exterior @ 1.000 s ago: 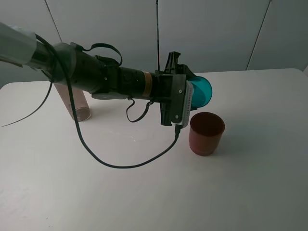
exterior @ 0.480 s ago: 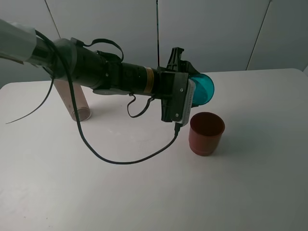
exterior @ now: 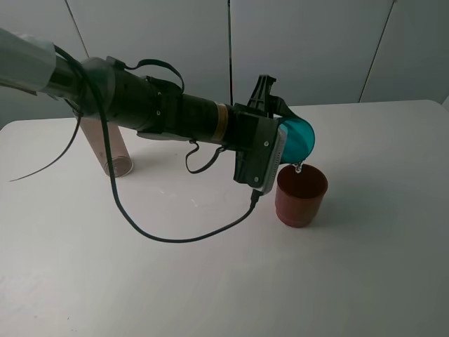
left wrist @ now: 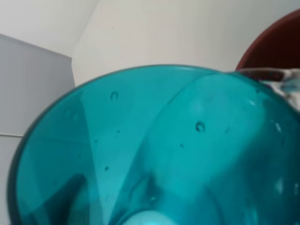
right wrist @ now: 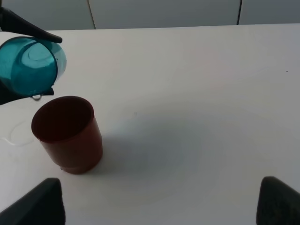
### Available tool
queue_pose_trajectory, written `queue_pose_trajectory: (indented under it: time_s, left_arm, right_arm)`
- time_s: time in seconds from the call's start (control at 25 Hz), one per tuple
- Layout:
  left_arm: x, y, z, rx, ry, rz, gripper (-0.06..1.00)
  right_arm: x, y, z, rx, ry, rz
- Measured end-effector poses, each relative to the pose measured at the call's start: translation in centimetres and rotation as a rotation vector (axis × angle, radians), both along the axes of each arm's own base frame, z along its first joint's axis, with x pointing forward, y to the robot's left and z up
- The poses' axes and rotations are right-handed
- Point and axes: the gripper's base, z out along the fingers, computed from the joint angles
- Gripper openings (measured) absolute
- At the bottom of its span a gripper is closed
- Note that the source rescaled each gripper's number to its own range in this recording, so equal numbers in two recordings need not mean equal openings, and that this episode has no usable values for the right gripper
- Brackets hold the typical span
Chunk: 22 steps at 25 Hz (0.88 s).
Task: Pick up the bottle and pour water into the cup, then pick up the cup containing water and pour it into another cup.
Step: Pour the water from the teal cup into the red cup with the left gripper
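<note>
Second pour judged under way: the cup [exterior: 298, 138], pinched on its side in the left hand [exterior: 284, 137] at frame centre, is tipped over another cup [exterior: 302, 193], water [exterior: 299, 167] beading at its lip. More tilt is called for next, kept above the red rim. The right hand [right wrist: 161, 204] is spread, idle. The bottle [exterior: 106, 149] is seen at the left on the white bench [exterior: 210, 281], before grey wall panels [exterior: 309, 49].
</note>
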Motion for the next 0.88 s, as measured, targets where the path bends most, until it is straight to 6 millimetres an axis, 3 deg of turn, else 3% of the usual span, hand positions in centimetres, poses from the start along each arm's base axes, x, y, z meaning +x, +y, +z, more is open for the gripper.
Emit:
queue_pose_trajectory:
  time_s: [0.88]
  left_arm:
    - [0.30,-0.88,0.65,0.067,-0.081,0.025,0.17]
  right_arm:
    - [0.00,0.00,0.00,0.000,0.000,0.000]
